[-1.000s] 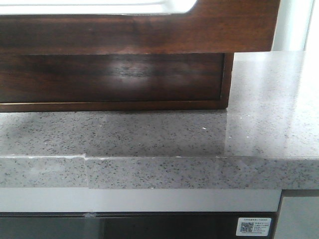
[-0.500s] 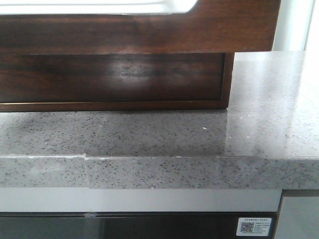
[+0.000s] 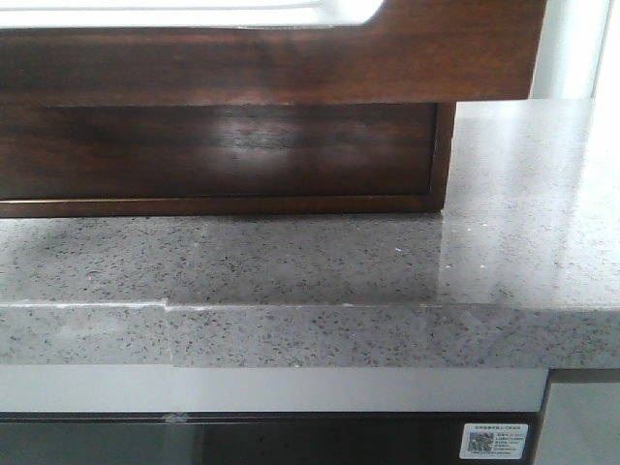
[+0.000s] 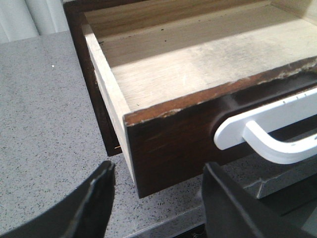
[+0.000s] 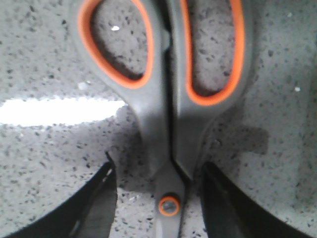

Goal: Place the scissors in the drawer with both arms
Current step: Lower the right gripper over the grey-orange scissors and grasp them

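The drawer (image 3: 291, 63) is a dark reddish-brown wood front with a white handle on it. It stands pulled out over the counter. In the left wrist view the drawer (image 4: 173, 141) is open, its pale wood inside is bare, and a white handle (image 4: 267, 130) crosses the front. My left gripper (image 4: 156, 198) is open and empty, just in front of the drawer's front corner. The grey scissors (image 5: 163, 124) with orange-lined loops lie flat on the counter. My right gripper (image 5: 158, 198) is open and straddles them at the pivot, with gaps on both sides. Neither gripper shows in the front view.
The grey speckled countertop (image 3: 504, 194) runs to a front edge (image 3: 291, 334) with a seam. The dark wood cabinet body (image 3: 223, 155) sits under the open drawer. A white curtain (image 4: 29, 17) hangs behind the counter.
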You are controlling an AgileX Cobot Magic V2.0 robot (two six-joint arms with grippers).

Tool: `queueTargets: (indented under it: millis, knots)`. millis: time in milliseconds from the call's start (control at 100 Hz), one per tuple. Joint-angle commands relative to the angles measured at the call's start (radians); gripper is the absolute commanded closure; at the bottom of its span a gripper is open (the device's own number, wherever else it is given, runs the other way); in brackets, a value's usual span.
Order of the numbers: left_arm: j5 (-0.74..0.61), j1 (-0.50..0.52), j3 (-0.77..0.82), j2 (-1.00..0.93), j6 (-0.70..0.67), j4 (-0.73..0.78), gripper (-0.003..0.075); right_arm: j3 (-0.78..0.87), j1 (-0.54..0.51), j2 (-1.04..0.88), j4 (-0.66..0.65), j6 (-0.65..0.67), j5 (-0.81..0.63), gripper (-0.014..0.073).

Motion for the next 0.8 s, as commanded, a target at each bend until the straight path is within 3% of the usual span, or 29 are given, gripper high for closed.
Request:
queueTargets:
  millis: [0,180,370,790]
  knots:
    - [-0.072,-0.006,-0.034,0.013,-0.012,-0.028,0.0352,-0.034,-0.001,-0.039,-0.019,-0.013,0.013,0.027]
    - [-0.072,-0.006,-0.034,0.013,-0.012,-0.028,0.0352,-0.034,-0.001,-0.039,-0.026,-0.013,0.023,0.0281]
    - [-0.072,-0.006,-0.034,0.013,-0.012,-0.028,0.0352,-0.034,-0.001,-0.039,-0.026,-0.013,0.038,0.0421]
    - [-0.072,-0.006,-0.034,0.013,-0.012,-0.028,0.0352,-0.034,-0.001,-0.039,-0.026,-0.013,0.057,0.0582]
